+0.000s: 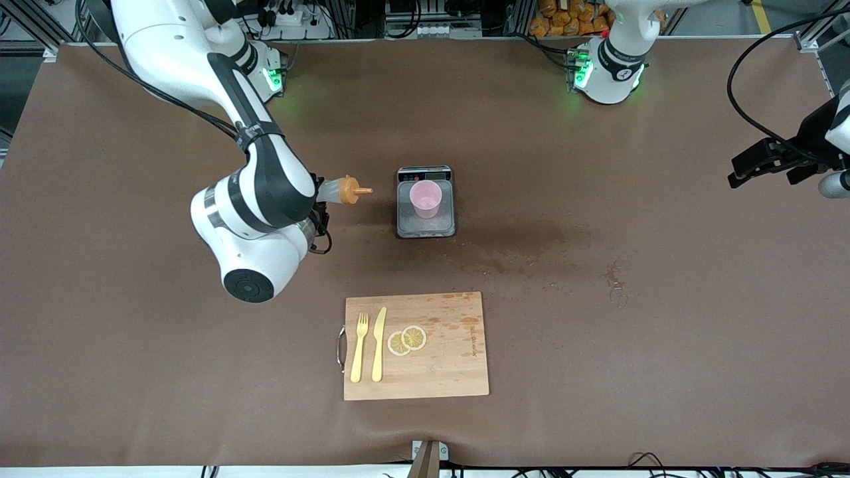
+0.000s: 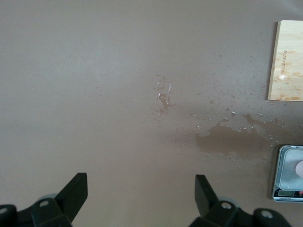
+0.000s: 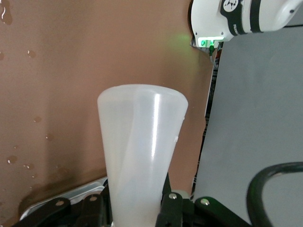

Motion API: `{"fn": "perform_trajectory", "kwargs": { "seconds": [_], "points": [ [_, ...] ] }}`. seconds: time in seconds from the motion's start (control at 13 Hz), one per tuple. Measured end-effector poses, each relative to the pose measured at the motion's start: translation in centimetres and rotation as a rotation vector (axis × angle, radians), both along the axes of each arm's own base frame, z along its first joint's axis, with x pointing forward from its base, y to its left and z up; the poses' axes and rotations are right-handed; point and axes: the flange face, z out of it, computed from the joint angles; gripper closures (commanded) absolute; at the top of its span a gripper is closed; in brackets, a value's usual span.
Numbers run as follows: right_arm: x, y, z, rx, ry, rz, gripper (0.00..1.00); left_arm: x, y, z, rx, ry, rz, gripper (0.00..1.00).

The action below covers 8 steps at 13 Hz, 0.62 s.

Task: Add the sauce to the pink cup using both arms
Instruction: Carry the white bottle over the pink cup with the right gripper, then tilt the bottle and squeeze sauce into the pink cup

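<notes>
i have the squeeze bottle of sauce (image 3: pixel 142 151) clamped in my right gripper (image 3: pixel 135 208), the jaws pinching its translucent whitish body toward the nozzle end. in the right wrist view the body flares up and away from my fingers (image 3: pixel 173 208), glossy and smooth. i judge it light, soft-walled and slippery: a thin plastic that gives under pressure, so a grip at mid-body would squirt it early, while a hold near the stiffer nozzle end keeps it steady and leaves the belly free for a squeeze.

in the front view the bottle (image 1: pixel 342 190) lies tipped roughly level in the air, its orange nozzle cap (image 1: pixel 352 190) aimed toward the pink cup (image 1: pixel 425 198). the nozzle tip is near the cup but not yet over its mouth; bare tabletop (image 1: pixel 597 372) shows between them. the cup stands upright on the tray of a small kitchen scale (image 1: pixel 425 202), at mid-table. i judge the cup light and easy to topple.

my left gripper (image 2: pixel 141 194) hangs spread wide and empty, waiting over the left arm's end of the table, well apart from the cup, with wet splashes (image 2: pixel 227 137) on the cloth below it.
</notes>
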Motion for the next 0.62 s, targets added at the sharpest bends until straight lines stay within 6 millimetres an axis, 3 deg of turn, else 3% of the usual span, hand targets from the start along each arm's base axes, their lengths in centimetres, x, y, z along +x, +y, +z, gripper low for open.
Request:
{"fn": "perform_trajectory", "kwargs": {
  "seconds": [0.62],
  "points": [
    [-2.1,4.8,-1.7,-0.211,-0.049,-0.053,0.68,-0.1,-0.1,-0.1,0.000,0.008,-0.002,0.00]
  ]
}}
